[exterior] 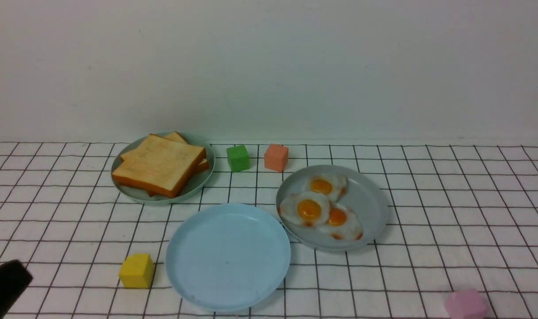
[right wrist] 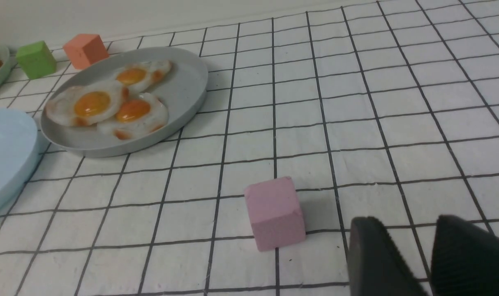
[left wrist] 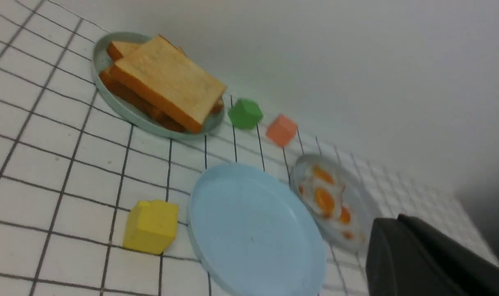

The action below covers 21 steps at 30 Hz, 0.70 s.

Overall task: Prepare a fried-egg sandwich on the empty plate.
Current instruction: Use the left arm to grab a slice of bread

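- Left jaws: shut, nothing in them, held high at the front-left corner of the tabletop (exterior: pixel 450 186). They must open before any pick.
- Right jaws: standing apart and empty at the front-right corner, with the pink cube (right wrist: pixel 275 213) just beside them.
- Empty plate (exterior: pixel 227 257): bare, mid-tabletop near the front edge. Sandwich not started, as I read it.
- Toast slices (exterior: pixel 160 165): square, golden, darker crusts, foam-like look. They sit stacked and skewed on the pale green plate (exterior: pixel 207 177), left of centre toward the back edge.
- Fried eggs (exterior: pixel 311 209): three thin, glossy whites with orange yolks, overlapping on the grey-blue plate (exterior: pixel 375 208), right of centre. Its rim meets or nearly meets the empty plate's; can't tell which.
- Risk: a pinch on the skewed stack may take two slices or shove the lower one off its plate.
- Risk: the eggs overlap, so lifting one likely drags a neighbour. They lie flat with little edge to grip, so the jaws may scrape the plate.
- Risk: the plates look like light, smooth plastic on wrinkled grid cloth. A sideways nudge could slide them, and the egg plate could push the empty one.
- Risk: the yellow cube (exterior: pixel 137 270) sits just beside the empty plate on my left arm's path. A low swing knocks it. Same for the pink cube on the right.
- The green cube (exterior: pixel 238 158) and salmon cube (exterior: pixel 276 157) by the back edge are matte, hard-edged, and out of the way.
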Motion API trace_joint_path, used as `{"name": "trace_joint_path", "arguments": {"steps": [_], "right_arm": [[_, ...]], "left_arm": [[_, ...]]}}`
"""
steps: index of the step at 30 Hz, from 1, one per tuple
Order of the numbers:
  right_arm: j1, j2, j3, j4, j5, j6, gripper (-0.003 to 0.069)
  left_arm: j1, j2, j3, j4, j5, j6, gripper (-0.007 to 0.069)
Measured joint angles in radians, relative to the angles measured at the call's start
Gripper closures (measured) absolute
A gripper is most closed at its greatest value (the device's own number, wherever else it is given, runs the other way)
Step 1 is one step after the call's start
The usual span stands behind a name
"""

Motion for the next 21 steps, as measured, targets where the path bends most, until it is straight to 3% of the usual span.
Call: {"name": "trace_joint_path", "arguments": {"steps": [2, 6, 10, 17, 21], "right_arm": [[0.000, 0.000, 0.000, 0.000, 0.000, 0.000, 0.0418], [0.000, 0.000, 0.000, 0.000, -0.001, 0.000, 0.0418], [0.000, 0.000, 0.004, 0.039, -0.029, 0.027, 0.0418], [0.000, 0.000, 0.012, 0.462, -0.242, 0.232, 0.0418], [0.003, 0.000, 0.006, 0.548, -0.241, 0.241, 0.0418]], "left_arm": [[-0.053, 0.129, -0.087, 0.033, 0.089, 0.079, 0.0638], [-0.128, 0.344, -0.222, 0.124, 0.255, 0.117, 0.0638], [-0.175, 0.490, -0.319, 0.173, 0.298, 0.126, 0.0638], [-0.289, 0.684, -0.393, 0.296, 0.276, 0.179, 0.0638], [-0.351, 0.758, -0.416, 0.348, 0.280, 0.130, 0.0638]]}}
